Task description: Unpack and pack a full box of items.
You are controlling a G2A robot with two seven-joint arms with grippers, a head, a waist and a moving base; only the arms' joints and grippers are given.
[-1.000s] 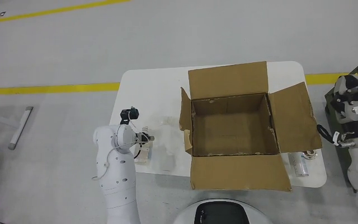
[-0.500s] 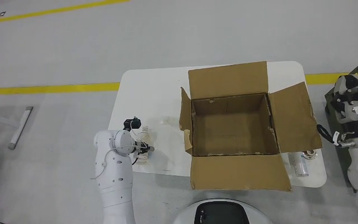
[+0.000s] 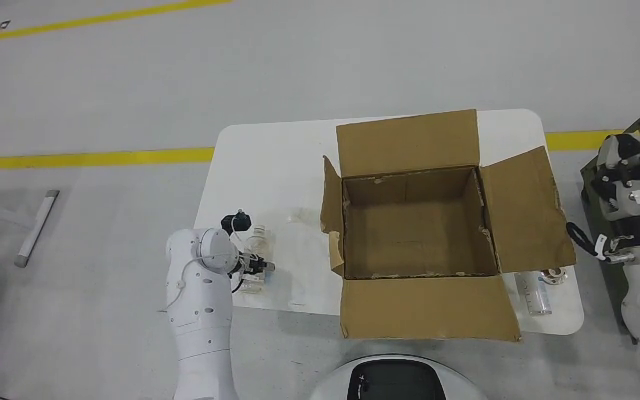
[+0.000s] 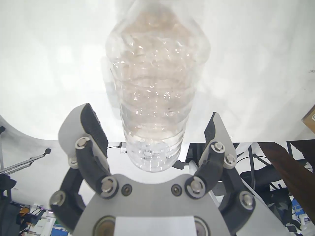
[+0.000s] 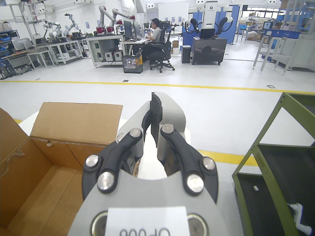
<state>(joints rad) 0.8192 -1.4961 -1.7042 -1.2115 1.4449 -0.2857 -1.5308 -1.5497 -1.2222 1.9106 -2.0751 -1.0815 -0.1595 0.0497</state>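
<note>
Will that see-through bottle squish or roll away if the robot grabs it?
The bottle looks like thin, ribbed plastic, so it may dent under a hard squeeze. It seems to lie on its side on the table, so a nudge could roll it. The left gripper stands open on both sides, which should help catch it.

1. You have a clear plastic bottle (image 4: 155,74) lying on the white table (image 4: 49,50), with its neck pointing away from the wrist.
2. Your left gripper (image 4: 151,114) sits at the bottle's base end, by the table's edge.
3. Its fingers (image 4: 94,126) are spread, one on each side of the base, and neither dark pad touches the plastic.
4. You can catch a corner of the cardboard box (image 4: 310,120) well off to one side.
</note>
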